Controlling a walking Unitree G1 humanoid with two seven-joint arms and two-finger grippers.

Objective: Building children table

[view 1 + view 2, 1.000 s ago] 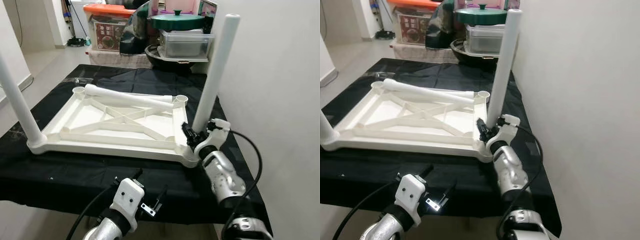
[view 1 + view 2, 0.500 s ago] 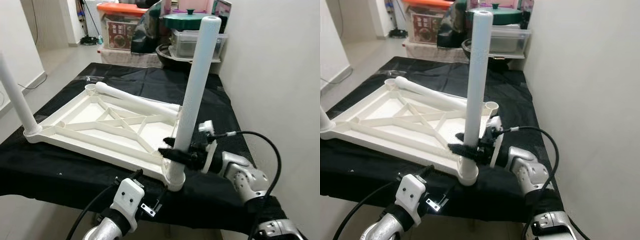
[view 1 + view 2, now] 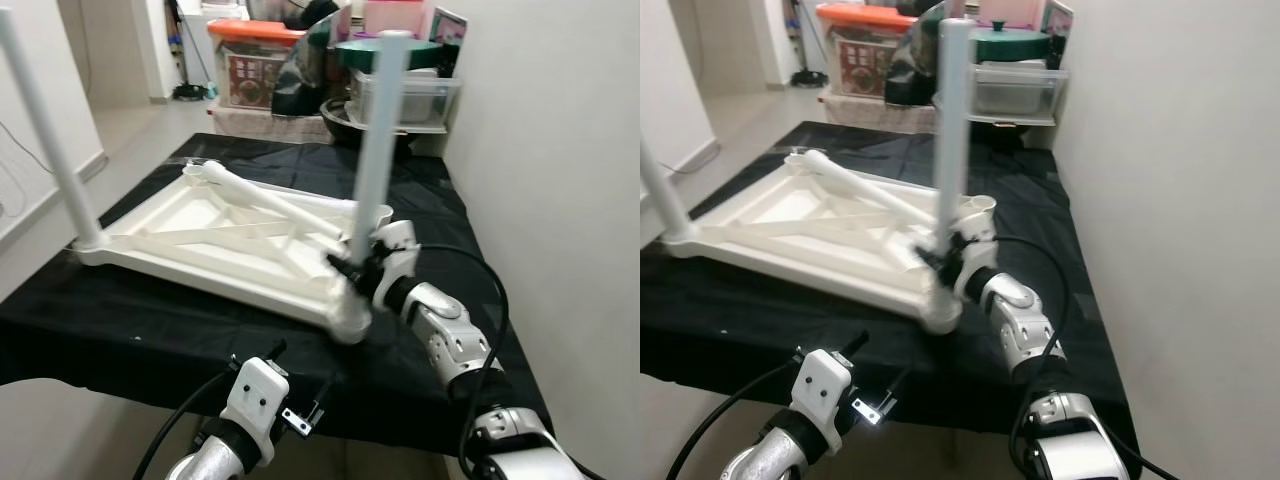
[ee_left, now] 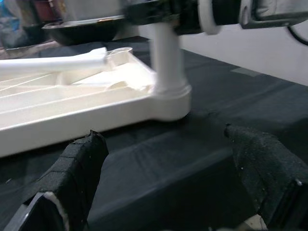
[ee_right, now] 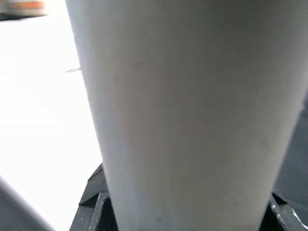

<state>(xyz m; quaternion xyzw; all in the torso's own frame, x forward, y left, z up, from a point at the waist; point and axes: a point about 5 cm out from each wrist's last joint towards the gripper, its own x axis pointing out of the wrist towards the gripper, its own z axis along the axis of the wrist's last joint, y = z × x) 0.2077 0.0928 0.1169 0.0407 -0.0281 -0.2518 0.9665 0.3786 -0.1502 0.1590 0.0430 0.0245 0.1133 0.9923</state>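
A white plastic table top [image 3: 200, 268] lies upside down on the black cloth. One white leg [image 3: 375, 130] stands in its near right corner socket, slightly blurred. My right gripper [image 3: 352, 268] is shut on this leg just above the socket, and the leg [image 5: 192, 110] is pressed between its black fingers. A second leg [image 3: 50, 130] stands upright at the near left corner. A loose leg [image 3: 270, 198] lies across the far side of the frame. My left gripper [image 4: 161, 139] hangs open above the table's front edge, holding nothing.
Behind the table stand an orange-lidded box [image 3: 255, 60], clear bins and a pot with a green lid [image 3: 390, 55]. A white wall [image 3: 560, 200] runs close along the right side. The black cloth's front edge [image 3: 120, 375] is just ahead of my left arm.
The view has shifted. The table top has turned, its near right corner now closer to the front edge. My right gripper stays shut on the upright leg; the left arm is unmoved.
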